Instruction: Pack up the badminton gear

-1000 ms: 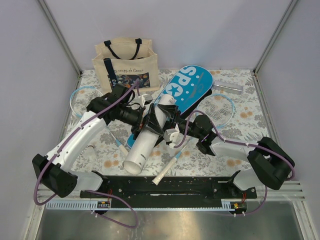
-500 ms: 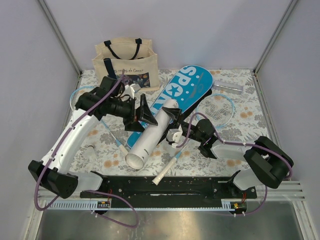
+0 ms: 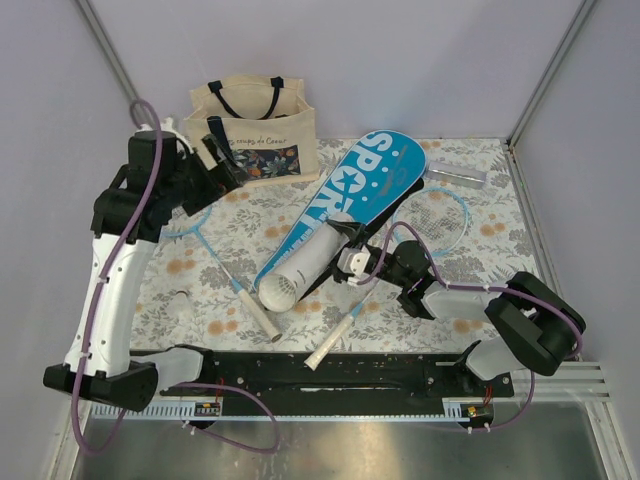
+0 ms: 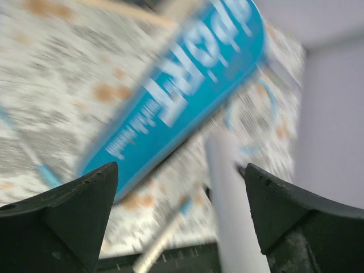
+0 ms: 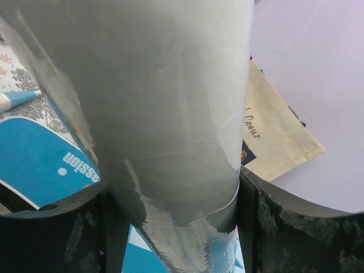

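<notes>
Grey walls closed in a tabletop (image 3: 495, 235) spread with a flowered cloth. We found the right claw (image 3: 335, 250) clamped on the far half of a white cylindrical tube (image 3: 300, 275); from the right wrist that tube filled the whole gap and pressed on both black fingers (image 5: 51, 239). It lay slanted, open mouth toward the near edge, its far end over the middle of a blue racket-shaped case (image 3: 365, 180) lettered SPORT, which lay flat at the middle of the cloth. The left claw (image 3: 222, 160) hung high by the left side of a beige canvas tote with black straps (image 3: 255, 130) standing upright at the far edge; its jaws stood wide with nothing between them, and its wrist view was blurred. One slim racket with a light-blue oval frame (image 3: 258, 317) lay left of the tube, head partly hidden by the left arm, white handle toward the near edge. A second such racket (image 3: 435, 215) had its head right of the case and its handle near the black base rail. A small silvery oblong object (image 3: 455, 177) lay beyond that head
</notes>
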`<state>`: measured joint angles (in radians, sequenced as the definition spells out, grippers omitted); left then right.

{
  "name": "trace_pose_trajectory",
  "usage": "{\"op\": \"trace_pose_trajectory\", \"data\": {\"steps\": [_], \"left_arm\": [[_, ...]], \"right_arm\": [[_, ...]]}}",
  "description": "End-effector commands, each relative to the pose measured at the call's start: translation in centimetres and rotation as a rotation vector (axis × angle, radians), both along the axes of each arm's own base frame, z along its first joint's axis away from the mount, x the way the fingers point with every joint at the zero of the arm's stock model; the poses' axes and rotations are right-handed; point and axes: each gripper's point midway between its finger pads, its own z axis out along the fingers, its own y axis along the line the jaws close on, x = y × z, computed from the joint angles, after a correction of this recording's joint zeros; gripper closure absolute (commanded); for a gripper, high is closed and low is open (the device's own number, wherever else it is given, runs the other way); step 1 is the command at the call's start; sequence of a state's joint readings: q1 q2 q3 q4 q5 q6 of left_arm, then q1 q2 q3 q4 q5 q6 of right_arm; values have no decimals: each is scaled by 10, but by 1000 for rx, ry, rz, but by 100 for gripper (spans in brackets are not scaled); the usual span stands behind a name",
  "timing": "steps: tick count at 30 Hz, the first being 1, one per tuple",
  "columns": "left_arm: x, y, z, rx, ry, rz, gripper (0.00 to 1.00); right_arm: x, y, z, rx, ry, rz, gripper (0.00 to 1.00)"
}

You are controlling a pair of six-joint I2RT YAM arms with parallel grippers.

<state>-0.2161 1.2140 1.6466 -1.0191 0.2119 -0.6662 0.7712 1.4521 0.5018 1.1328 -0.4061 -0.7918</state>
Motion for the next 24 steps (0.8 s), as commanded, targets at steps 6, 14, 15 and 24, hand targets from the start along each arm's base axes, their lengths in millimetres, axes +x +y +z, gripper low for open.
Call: {"op": "trace_pose_trajectory", "data": {"steps": [6,14,15,24], "left_arm": [[2,152,-29,357,-48,712,6],[-33,193,-131,338,260,962,7],[-38,199,-141,319,282,1013,7],[-89,212,-235,134,561,1249,2]], "right_arm": [[2,-12,46,287,238,-26,69],[2,-24,59,344,376,-75,71],[1,-25,60,344,392,-72,70],[-11,-32,70,331,439,-65,71]]}}
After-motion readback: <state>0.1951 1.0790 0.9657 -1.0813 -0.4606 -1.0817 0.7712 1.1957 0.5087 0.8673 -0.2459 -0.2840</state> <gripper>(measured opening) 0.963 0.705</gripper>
